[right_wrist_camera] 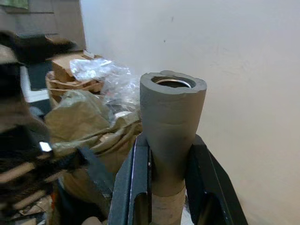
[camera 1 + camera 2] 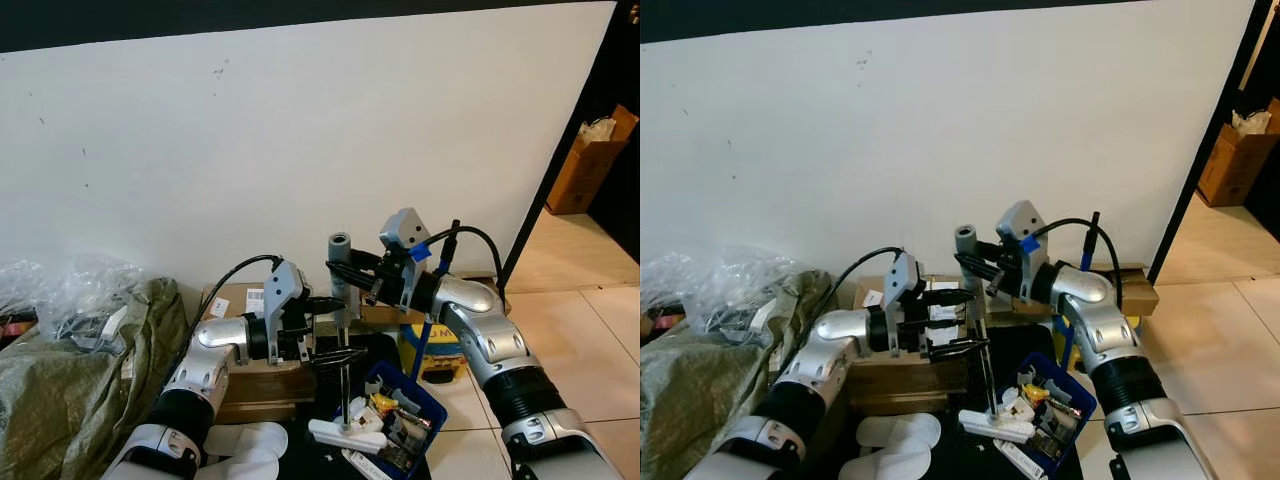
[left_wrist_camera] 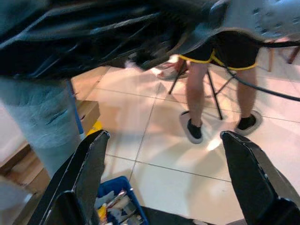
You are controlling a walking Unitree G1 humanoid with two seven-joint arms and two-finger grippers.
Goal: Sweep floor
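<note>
A sweeper stands upright before me, with a grey foam handle (image 2: 340, 262), a thin dark pole (image 2: 346, 392) and a white head (image 2: 345, 433) resting low by a blue bin. My right gripper (image 1: 168, 174) is shut on the foam handle just under its top, one black finger (image 1: 137, 183) on each side. My left gripper (image 2: 333, 328) is open lower down, close beside the pole. In the left wrist view its two fingers (image 3: 82, 176) stand wide apart with nothing between them, and the grey handle (image 3: 42, 124) lies off to one side.
A blue bin (image 2: 432, 400) of small clutter sits under my right arm, with a yellow tub (image 2: 432, 350) behind it. Cardboard boxes (image 2: 240, 300) line the white wall. A sack with crumpled plastic (image 2: 70, 340) lies left, white slippers (image 2: 245, 445) below. A person's legs (image 3: 194, 93) stand on the tiles.
</note>
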